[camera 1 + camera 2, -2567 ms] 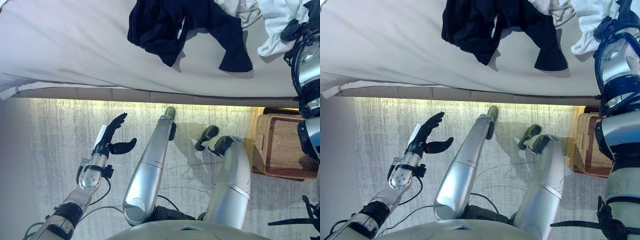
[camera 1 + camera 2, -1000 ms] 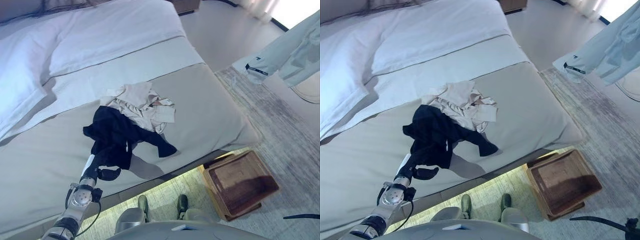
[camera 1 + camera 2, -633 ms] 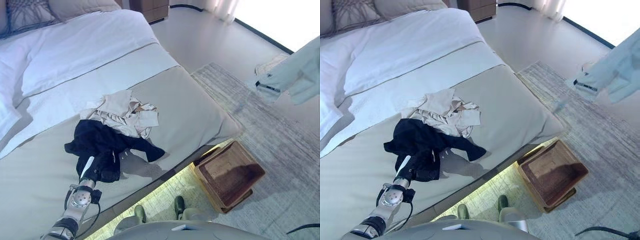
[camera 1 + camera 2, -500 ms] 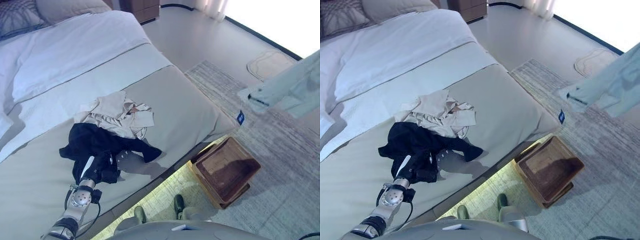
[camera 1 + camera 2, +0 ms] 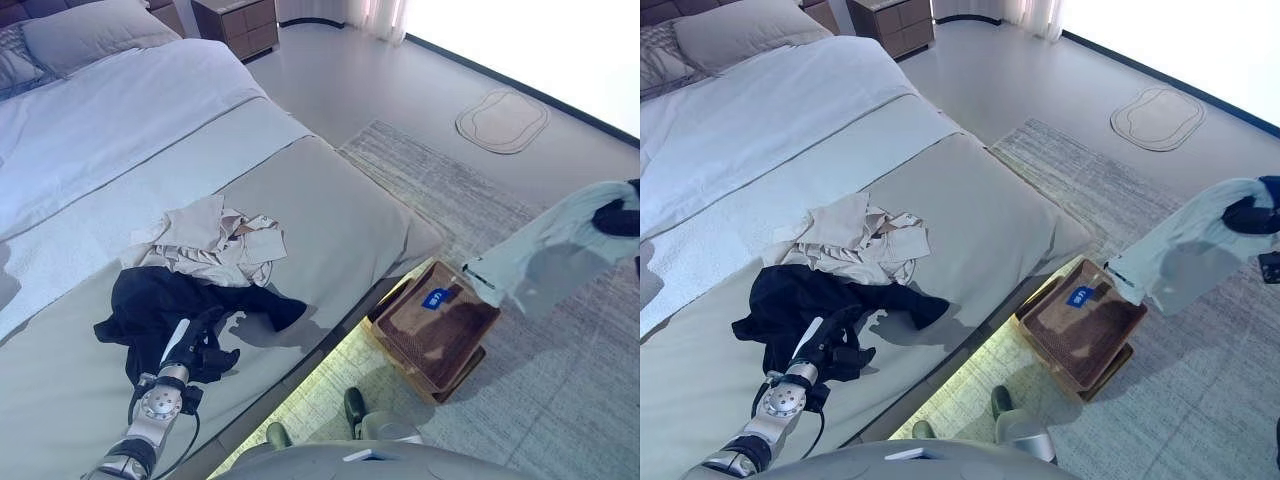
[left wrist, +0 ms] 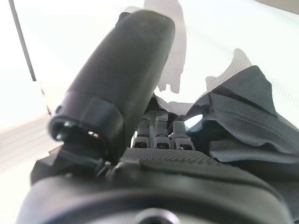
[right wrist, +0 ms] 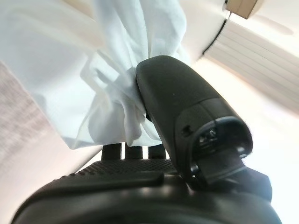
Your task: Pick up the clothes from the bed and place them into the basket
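Count: 3 garments – black point(image 5: 160, 305), beige point(image 5: 210, 240), white point(image 5: 550, 250). 1 basket point(image 5: 432, 325), 1 bed point(image 5: 340, 215), 2 pillows point(image 5: 85, 30), 1 nightstand point(image 5: 235, 22), 1 mat point(image 5: 502, 120).

eyes: head, facing down, both show bed point(image 5: 330, 200) | wrists: close along hands

This is a bedroom in a home. A big bed point(image 5: 330, 215) with a grey-tan cover and white sheets fills most of the room, with soft pillows point(image 5: 90, 30) at its head. A brown wooden nightstand point(image 5: 237, 22) stands beside it. A grey woven rug point(image 5: 560, 370) and a small round mat point(image 5: 502, 119) lie on the floor.
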{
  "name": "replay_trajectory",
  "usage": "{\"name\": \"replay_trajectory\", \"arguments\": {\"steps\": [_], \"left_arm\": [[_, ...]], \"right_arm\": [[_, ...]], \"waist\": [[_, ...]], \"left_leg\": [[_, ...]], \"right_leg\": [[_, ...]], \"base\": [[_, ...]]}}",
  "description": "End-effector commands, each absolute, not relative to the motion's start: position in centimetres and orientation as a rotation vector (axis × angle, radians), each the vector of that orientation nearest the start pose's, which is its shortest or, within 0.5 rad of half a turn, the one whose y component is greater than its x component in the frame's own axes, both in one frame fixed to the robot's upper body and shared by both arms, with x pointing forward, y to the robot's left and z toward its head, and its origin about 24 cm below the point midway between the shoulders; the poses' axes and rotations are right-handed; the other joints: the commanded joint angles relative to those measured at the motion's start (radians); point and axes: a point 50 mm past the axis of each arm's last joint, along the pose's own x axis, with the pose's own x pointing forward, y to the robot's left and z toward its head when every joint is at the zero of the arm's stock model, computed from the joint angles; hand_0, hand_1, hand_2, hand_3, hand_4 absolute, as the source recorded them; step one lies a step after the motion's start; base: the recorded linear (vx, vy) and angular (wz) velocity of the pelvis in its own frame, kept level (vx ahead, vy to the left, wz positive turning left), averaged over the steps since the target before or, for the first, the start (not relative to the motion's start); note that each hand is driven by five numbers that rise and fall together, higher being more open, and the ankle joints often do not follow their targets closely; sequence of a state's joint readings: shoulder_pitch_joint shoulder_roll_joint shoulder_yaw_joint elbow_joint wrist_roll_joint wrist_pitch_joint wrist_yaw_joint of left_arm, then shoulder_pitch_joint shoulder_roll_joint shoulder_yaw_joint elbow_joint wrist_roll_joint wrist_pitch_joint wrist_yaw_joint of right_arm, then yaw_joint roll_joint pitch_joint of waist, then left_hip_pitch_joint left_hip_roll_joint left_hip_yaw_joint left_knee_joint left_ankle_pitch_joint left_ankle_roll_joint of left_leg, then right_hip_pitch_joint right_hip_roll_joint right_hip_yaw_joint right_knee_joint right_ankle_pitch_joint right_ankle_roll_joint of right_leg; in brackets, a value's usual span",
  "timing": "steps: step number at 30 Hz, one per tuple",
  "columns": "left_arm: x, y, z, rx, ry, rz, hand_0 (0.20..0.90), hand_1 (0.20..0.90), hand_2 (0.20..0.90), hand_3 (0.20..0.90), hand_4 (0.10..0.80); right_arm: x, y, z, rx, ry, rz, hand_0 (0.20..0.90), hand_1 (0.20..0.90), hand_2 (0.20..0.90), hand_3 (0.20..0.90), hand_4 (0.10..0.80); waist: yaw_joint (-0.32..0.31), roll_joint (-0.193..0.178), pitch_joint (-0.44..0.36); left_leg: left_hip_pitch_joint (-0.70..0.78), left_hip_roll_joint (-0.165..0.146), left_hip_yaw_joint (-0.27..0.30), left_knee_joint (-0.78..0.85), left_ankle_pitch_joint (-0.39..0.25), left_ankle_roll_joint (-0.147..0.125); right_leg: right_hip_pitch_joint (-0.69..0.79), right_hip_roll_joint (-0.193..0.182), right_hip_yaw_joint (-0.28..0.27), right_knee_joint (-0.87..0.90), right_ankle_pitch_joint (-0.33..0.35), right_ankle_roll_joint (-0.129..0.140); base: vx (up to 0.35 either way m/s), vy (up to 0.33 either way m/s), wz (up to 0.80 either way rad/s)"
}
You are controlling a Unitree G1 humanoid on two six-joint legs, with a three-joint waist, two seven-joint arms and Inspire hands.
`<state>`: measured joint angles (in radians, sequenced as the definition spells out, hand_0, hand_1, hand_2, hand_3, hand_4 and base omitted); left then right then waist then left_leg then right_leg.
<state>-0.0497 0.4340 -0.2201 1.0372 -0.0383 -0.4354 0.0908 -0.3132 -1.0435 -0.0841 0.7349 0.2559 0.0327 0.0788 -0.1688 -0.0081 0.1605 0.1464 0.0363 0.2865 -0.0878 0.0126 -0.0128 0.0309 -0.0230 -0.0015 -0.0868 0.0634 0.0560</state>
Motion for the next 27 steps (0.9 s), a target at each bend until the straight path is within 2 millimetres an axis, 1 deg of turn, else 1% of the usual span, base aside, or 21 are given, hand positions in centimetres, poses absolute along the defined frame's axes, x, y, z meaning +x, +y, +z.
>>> {"name": "replay_trajectory", "arguments": {"steps": [1, 6, 10, 14, 19, 20, 21, 27], "left_arm": [[18.8, 29.0, -7.9, 0.521, 0.492, 0.091, 0.900, 0.900, 0.900, 0.900, 0.800], [18.3, 29.3, -8.0, 0.524, 0.501, 0.074, 0.900, 0.900, 0.900, 0.900, 0.800], [18.4, 29.0, -8.0, 0.538, 0.494, 0.038, 0.900, 0.900, 0.900, 0.900, 0.800], [18.8, 28.5, -7.7, 0.535, 0.472, 0.017, 0.900, 0.900, 0.900, 0.900, 0.800], [19.2, 28.4, -7.5, 0.533, 0.458, -0.002, 0.900, 0.900, 0.900, 0.900, 0.800], [19.2, 28.3, -7.5, 0.531, 0.454, -0.005, 0.900, 0.900, 0.900, 0.900, 0.800], [19.3, 28.2, -7.4, 0.528, 0.447, -0.009, 0.900, 0.900, 0.900, 0.900, 0.800], [19.8, 27.7, -7.2, 0.524, 0.417, -0.028, 0.900, 0.900, 0.900, 0.900, 0.800]], "right_arm": [[25.5, -44.4, 18.4, -0.600, 0.099, -0.575, 0.300, 0.300, 0.300, 0.200, 0.100], [25.5, -44.4, 16.1, -0.597, 0.189, -0.534, 0.300, 0.300, 0.300, 0.200, 0.100], [25.1, -44.7, 14.9, -0.597, 0.256, -0.532, 0.300, 0.300, 0.300, 0.200, 0.100], [24.9, -44.6, 12.8, -0.582, 0.328, -0.529, 0.300, 0.300, 0.300, 0.200, 0.100], [24.9, -44.3, 11.8, -0.592, 0.369, -0.521, 0.300, 0.300, 0.300, 0.200, 0.100], [24.9, -44.2, 11.5, -0.595, 0.378, -0.518, 0.813, 0.813, 0.813, 0.798, 0.698], [24.9, -44.1, 11.2, -0.609, 0.397, -0.506, 0.900, 0.900, 0.900, 0.900, 0.800], [24.7, -44.0, 10.2, -0.605, 0.424, -0.516, 0.900, 0.900, 0.900, 0.900, 0.800]], "waist": [[0.020, -0.023, -0.083], [0.017, -0.004, -0.076], [0.019, 0.011, -0.064], [0.023, 0.031, -0.050], [0.024, 0.050, -0.037], [0.024, 0.055, -0.033], [0.023, 0.062, -0.029], [0.023, 0.078, -0.017]], "left_leg": [[-0.017, 0.014, -0.048, 0.070, -0.112, -0.018], [-0.016, 0.013, -0.038, 0.077, -0.113, -0.022], [-0.022, 0.013, -0.035, 0.082, -0.114, -0.024], [-0.029, 0.011, -0.037, 0.078, -0.109, -0.028], [-0.038, 0.006, -0.040, 0.081, -0.106, -0.031], [-0.039, 0.006, -0.041, 0.081, -0.105, -0.031], [-0.040, 0.005, -0.042, 0.081, -0.105, -0.032], [-0.043, 0.001, -0.045, 0.081, -0.103, -0.034]], "right_leg": [[-0.032, -0.025, -0.051, 0.101, -0.073, 0.042], [-0.037, -0.028, -0.055, 0.103, -0.072, 0.044], [-0.043, -0.032, -0.063, 0.106, -0.071, 0.044], [-0.049, -0.035, -0.068, 0.098, -0.066, 0.045], [-0.054, -0.038, -0.071, 0.097, -0.065, 0.044], [-0.055, -0.039, -0.072, 0.097, -0.066, 0.043], [-0.057, -0.040, -0.073, 0.097, -0.067, 0.043], [-0.057, -0.042, -0.075, 0.100, -0.071, 0.042]], "base": [[0.014, -0.043, -0.05], [0.030, -0.047, -0.03], [0.002, -0.044, 0.01], [-0.027, -0.046, 0.04], [-0.011, -0.006, 0.01], [-0.041, -0.013, 0.00], [-0.030, -0.008, 0.00], [-0.006, 0.000, 0.01]]}}
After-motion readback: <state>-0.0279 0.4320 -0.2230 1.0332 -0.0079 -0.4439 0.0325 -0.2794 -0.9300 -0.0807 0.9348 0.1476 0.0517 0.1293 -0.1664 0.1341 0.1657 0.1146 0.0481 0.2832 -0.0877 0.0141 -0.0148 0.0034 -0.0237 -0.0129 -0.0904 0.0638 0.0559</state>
